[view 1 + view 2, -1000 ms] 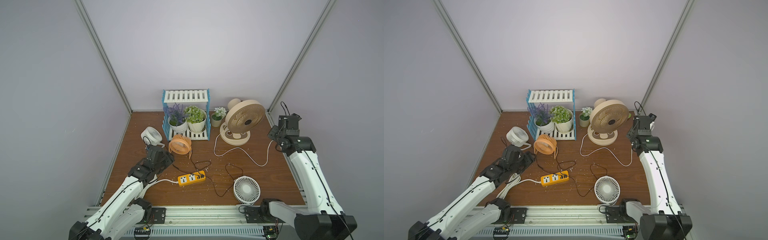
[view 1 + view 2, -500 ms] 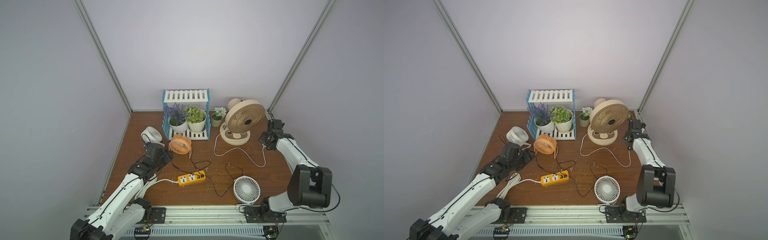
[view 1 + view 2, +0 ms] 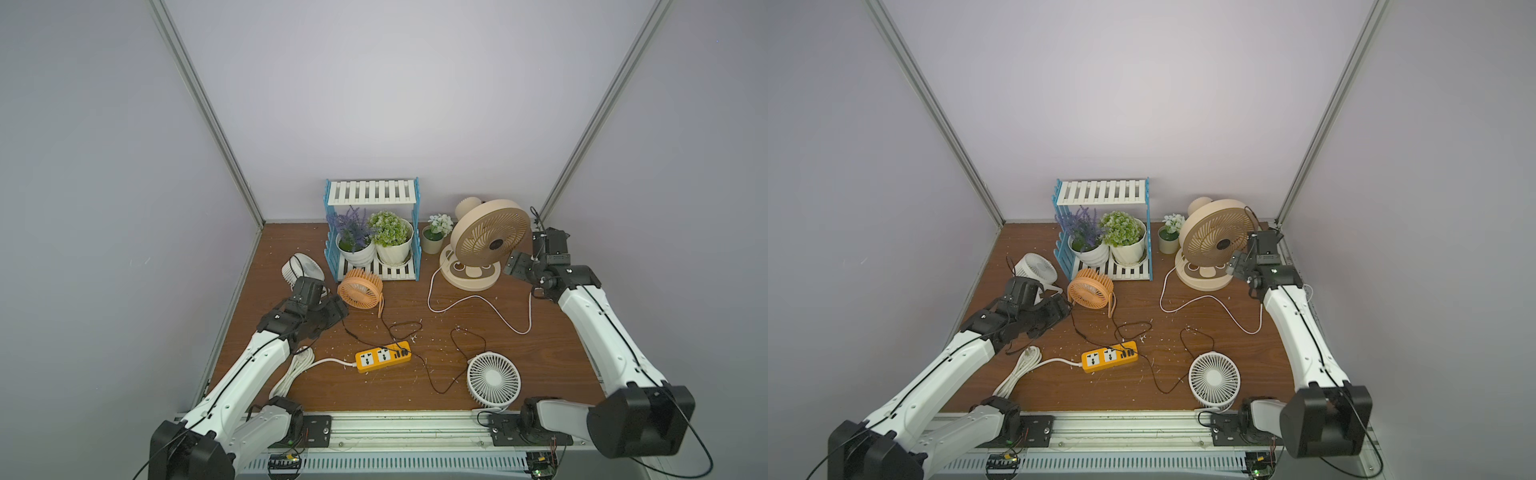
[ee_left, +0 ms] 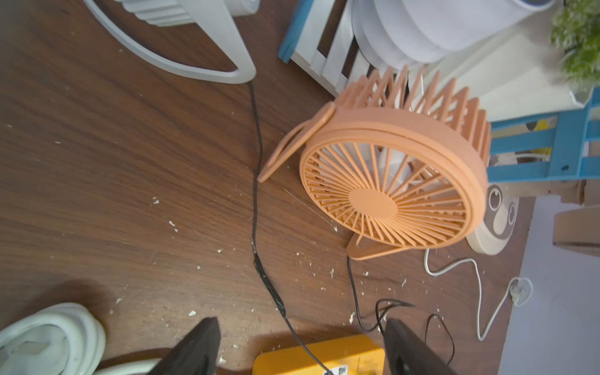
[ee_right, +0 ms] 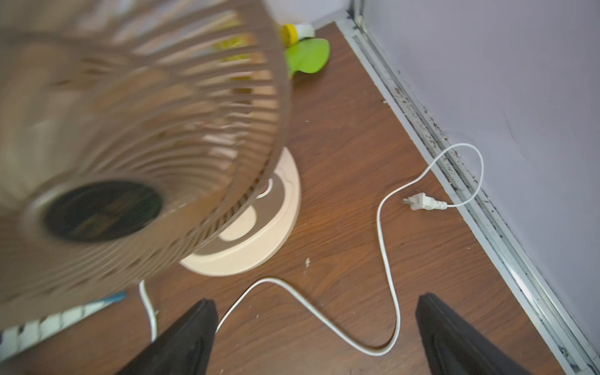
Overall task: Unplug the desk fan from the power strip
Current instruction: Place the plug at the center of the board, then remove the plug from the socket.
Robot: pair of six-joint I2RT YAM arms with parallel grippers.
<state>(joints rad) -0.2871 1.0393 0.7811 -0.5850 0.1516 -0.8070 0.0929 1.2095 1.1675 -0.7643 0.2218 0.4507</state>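
light: soft, even | shadows: faint | blur: beige fan (image 5: 130, 130) smeared in right wrist view

Brown wood-grain table (image 3: 552, 357), white flecks scattered.
12 o'clock: blue-white slatted rack (image 3: 372, 195).
1: small flower pot (image 3: 432, 243).
2: beige fan (image 3: 490, 239), thin white lead (image 3: 478, 297), plug (image 5: 422, 203) lying loose.
5: white fan (image 3: 493, 381).
6: power strip (image 3: 383, 356).
7: coiled white cord (image 3: 291, 372).
10: orange fan (image 3: 359, 287), second white fan (image 3: 297, 268).

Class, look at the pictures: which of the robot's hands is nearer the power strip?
Left. The left hand is behind and left of the power strip, by the orange fan; the right hand is far off at the beige fan, near the back right corner.
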